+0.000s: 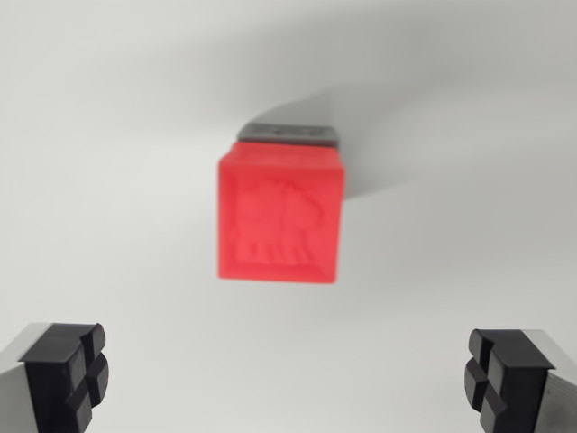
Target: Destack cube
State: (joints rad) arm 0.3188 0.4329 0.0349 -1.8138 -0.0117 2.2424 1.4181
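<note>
Red cube (280,215) tops grey block (288,134), clear of spread jaws

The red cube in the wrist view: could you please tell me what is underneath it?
A dark grey object shows only as a strip past the red cube's upper edge. The cube covers the rest, so its shape cannot be told.

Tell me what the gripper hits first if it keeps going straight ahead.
Probably the red cube, stacked on a dark block. The gripper is open, so its fingers may pass either side; depth is unclear.
</note>
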